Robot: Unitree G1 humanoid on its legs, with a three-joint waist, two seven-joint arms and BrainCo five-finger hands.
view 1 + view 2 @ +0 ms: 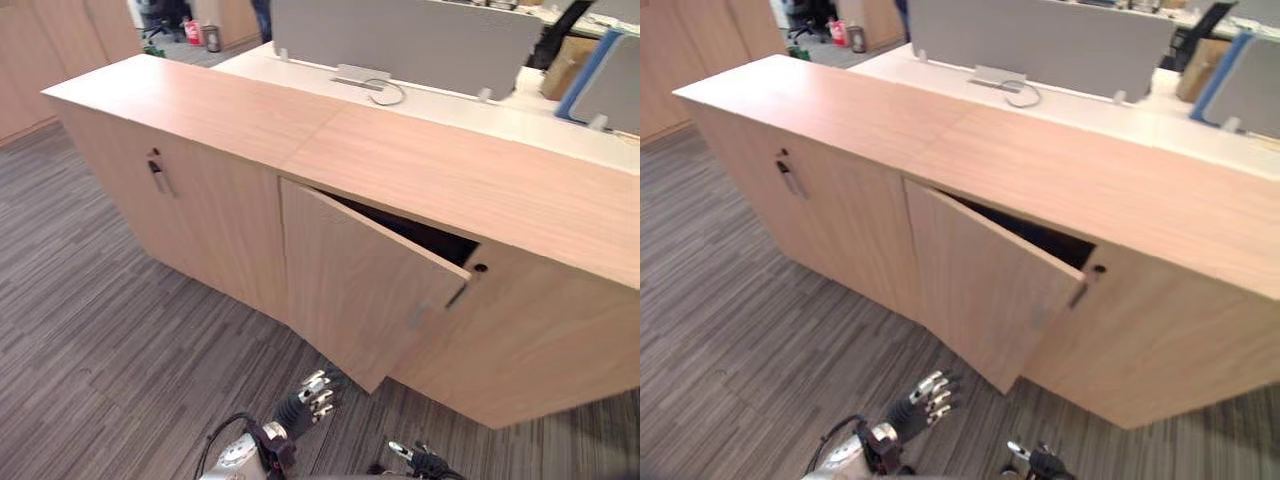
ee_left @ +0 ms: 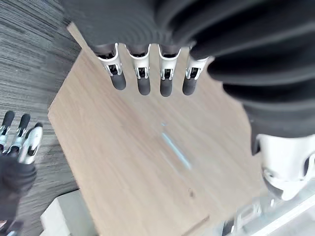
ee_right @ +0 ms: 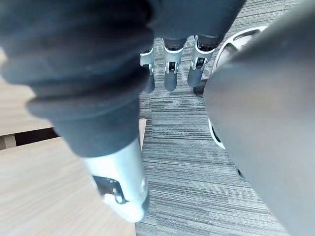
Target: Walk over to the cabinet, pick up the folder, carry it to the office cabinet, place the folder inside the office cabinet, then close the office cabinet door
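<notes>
Left eye view: looks like the last step, shutting the office cabinet door, which hangs ajar with a dark gap behind its free edge. Low in front of that door's bottom corner, and just short of it, sits the left hand with fingers straight and loose, holding nothing. Beside it, nearer the free edge, sits the right hand, also empty. Cannot tell where the folder lies. Judged to be inside the office cabinet, beyond both hands, where the gap is too dark to read.

Right eye view: same layout. Counted: one door ajar, one closed door well off on the left hand's outer side, one handle on that closed door, and two hands.

Left wrist view: fingers in a straight row and spread flat. Bare door face lies just past the tips, with no clear contact.

Right wrist view: fingers relaxed and pointing at the carpet floor, thumb apart, nothing between them.

Next move, as a judgement: calls for a flat push from the left hand on the door face near its free edge until it sits flush — keeping fingertips out of the closing gap.
</notes>
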